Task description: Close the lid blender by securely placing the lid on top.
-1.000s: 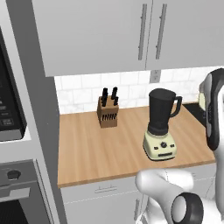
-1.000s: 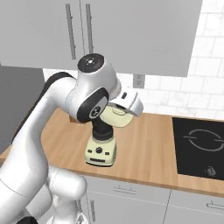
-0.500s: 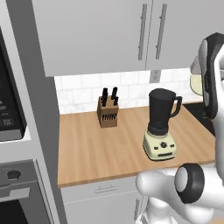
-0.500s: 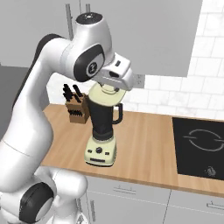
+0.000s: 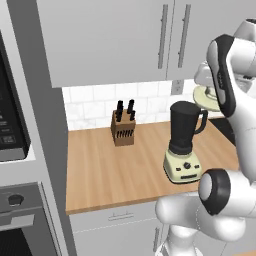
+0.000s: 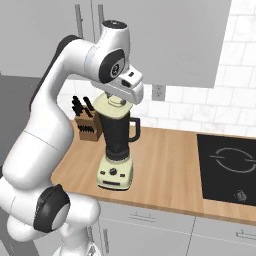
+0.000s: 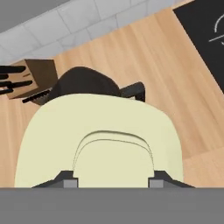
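Note:
The blender [image 5: 183, 144] stands on the wooden counter [image 5: 110, 165], its cream base [image 6: 115, 173] with the black knob facing forward and its dark jar [image 6: 118, 134] upright with the handle to the right. My gripper [image 6: 116, 101] is shut on the raised knob of the cream lid [image 6: 111, 107]. It holds the lid level, just above the jar's rim. In the left base view the lid [image 5: 208, 98] sits a little right of the jar's top. In the hand view the lid [image 7: 105, 135] hides most of the jar [image 7: 85, 81], and the fingertips [image 7: 65, 178] flank its knob.
A wooden knife block [image 5: 123, 129] stands against the tiled wall behind and left of the blender. A black cooktop [image 6: 229, 167] is set into the counter to the right. Upper cabinets [image 5: 125, 35] hang close above the arm. Oven and microwave [image 5: 12, 130] fill the far left.
The arm has lifted the lid from low beside the blender and swung it up and over, so it now hangs at the jar's top. The blender has not moved.

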Tool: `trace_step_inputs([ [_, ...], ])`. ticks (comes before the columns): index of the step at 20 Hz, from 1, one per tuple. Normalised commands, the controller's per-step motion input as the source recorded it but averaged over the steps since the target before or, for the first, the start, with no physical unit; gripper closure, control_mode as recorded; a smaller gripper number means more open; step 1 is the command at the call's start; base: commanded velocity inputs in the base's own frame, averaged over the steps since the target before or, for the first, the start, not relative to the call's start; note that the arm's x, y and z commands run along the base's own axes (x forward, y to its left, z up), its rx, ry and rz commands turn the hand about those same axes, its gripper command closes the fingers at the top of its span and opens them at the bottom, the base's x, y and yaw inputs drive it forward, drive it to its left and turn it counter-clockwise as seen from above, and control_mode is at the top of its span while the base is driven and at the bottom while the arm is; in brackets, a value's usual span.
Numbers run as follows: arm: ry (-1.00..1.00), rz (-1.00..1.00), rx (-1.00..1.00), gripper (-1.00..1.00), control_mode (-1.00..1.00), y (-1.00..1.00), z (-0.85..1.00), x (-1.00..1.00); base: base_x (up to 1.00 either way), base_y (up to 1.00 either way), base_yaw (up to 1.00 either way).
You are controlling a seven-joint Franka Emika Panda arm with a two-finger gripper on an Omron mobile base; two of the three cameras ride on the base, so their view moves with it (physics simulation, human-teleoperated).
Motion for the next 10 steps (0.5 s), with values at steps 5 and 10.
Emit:
trace_step_inputs([
  [5,0.00,-0.04,0.00,1.00,-1.00,0.21,-0.37,0.56,0.00,0.00,0.00],
  [10,0.05,0.00,0.00,1.00,-1.00,0.19,-0.37,0.42,0.00,0.00,0.00],
])
